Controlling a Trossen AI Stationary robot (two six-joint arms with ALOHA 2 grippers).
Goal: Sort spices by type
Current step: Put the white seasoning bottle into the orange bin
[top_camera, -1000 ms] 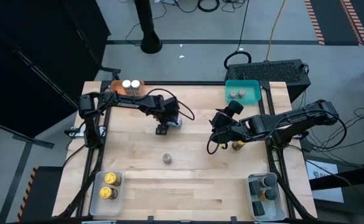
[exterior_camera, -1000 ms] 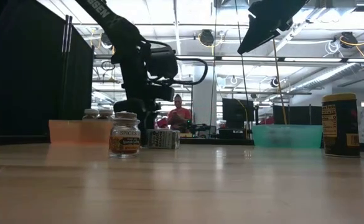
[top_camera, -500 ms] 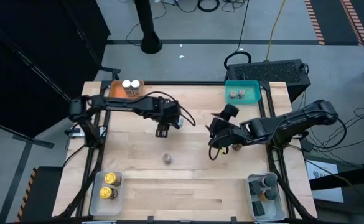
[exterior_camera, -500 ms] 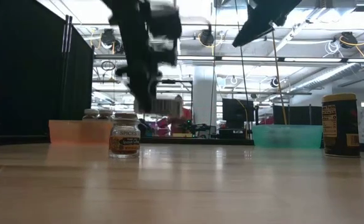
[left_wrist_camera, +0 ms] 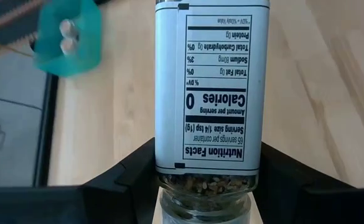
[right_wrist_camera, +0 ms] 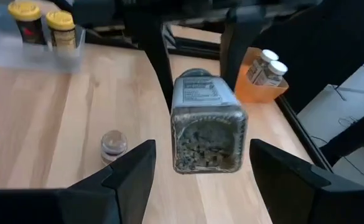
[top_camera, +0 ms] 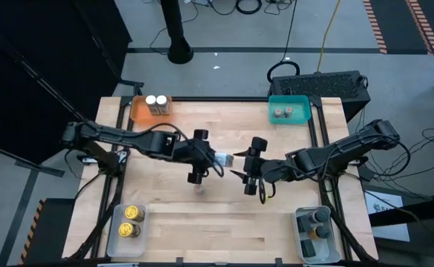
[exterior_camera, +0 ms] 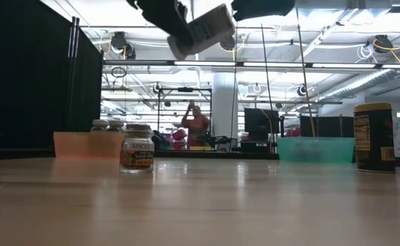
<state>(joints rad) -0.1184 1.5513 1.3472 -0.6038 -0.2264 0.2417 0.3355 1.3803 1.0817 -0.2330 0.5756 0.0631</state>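
Note:
My left gripper (top_camera: 211, 158) is over the table's middle, shut on a square glass spice jar (top_camera: 222, 158) with a white nutrition label (left_wrist_camera: 210, 93). The jar is high in the low view (exterior_camera: 203, 29). My right gripper (top_camera: 239, 167) is open and faces the jar's free glass end (right_wrist_camera: 210, 143). Its fingers stand on either side, just short of that end, touching nothing. A small brownish jar (top_camera: 199, 190) with a pale lid (exterior_camera: 137, 148) stands on its base on the table below the left gripper. My left gripper pinches the jar between its two fingers (left_wrist_camera: 135, 177) at the lid end, on the bare glass (left_wrist_camera: 206, 183) below the label. The fingers come slanting down from the table's left and lie across the jar. Lifted clear, the jar is tilted, with its base up toward the right gripper.
An orange tray (top_camera: 141, 111) at far left holds two white-topped jars. A teal tray (top_camera: 300, 111) at far right holds two grey-lidded jars. Clear trays sit near left (top_camera: 116, 230) with yellow jars and near right (top_camera: 306, 241) with dark jars. A dark yellow-lidded jar (exterior_camera: 374, 137) stands at the right.
My left gripper has lifted the square jar from where it lay on the table, carried it up and toward the near edge and centre, and tilted its base up toward the right arm. My right gripper has moved left and nearer, toward the jar.

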